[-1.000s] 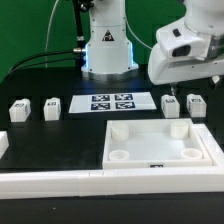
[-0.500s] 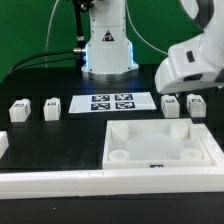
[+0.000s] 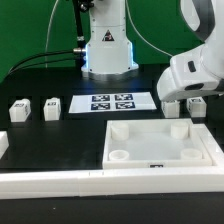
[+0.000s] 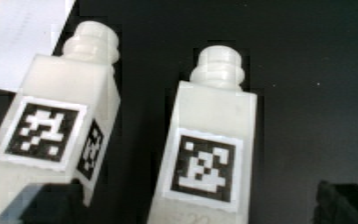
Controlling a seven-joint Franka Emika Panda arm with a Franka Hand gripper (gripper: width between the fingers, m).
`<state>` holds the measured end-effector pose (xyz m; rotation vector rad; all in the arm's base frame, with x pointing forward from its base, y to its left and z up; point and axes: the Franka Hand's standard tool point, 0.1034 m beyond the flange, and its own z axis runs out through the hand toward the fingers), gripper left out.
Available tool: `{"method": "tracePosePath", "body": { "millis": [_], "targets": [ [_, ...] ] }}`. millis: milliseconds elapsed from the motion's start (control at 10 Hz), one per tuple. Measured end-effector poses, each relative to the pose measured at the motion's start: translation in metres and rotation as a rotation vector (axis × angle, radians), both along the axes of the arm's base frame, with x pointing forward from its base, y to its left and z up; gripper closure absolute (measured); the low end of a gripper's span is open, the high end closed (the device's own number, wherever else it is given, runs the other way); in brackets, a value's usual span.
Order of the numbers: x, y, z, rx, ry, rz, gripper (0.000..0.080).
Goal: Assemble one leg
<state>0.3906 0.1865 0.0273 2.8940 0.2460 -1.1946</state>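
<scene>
Right now I am hovering my claw (image 3: 186, 98) low over the black tabletop (image 3: 60, 135), with its fingers (image 4: 345, 200) spread wide and gripping nothing. One leg (image 4: 208, 150) is sitting in the gap between them, its marker facing my wrist camera. A second leg (image 4: 60, 120) is sitting just beside it, by my other finger. A third leg (image 3: 51, 107) and a fourth leg (image 3: 18, 110) are sitting well away from the claw, beyond the marker board (image 3: 112, 101).

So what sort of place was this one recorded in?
Most likely a robotics lab test bench: a green backdrop behind a black table, a fixed marker board of printed tags, and white furniture legs each carrying a square marker.
</scene>
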Motion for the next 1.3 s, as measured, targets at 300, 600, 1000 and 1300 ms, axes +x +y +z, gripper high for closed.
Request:
{"method": "tracePosePath", "body": {
  "millis": [300, 600, 1000, 1300],
  "targets": [
    [-0.002, 0.003, -0.002, -0.012, 0.003, -0.006, 0.0151],
    [-0.003, 0.004, -0.002, -0.013, 0.002, -0.004, 0.0151],
    [-0.006, 0.013, -0.001, -0.017, 0.002, 0.01, 0.0151],
    [-0.007, 0.013, -0.006, -0.014, -0.001, 0.008, 0.0151]
  ]
}}
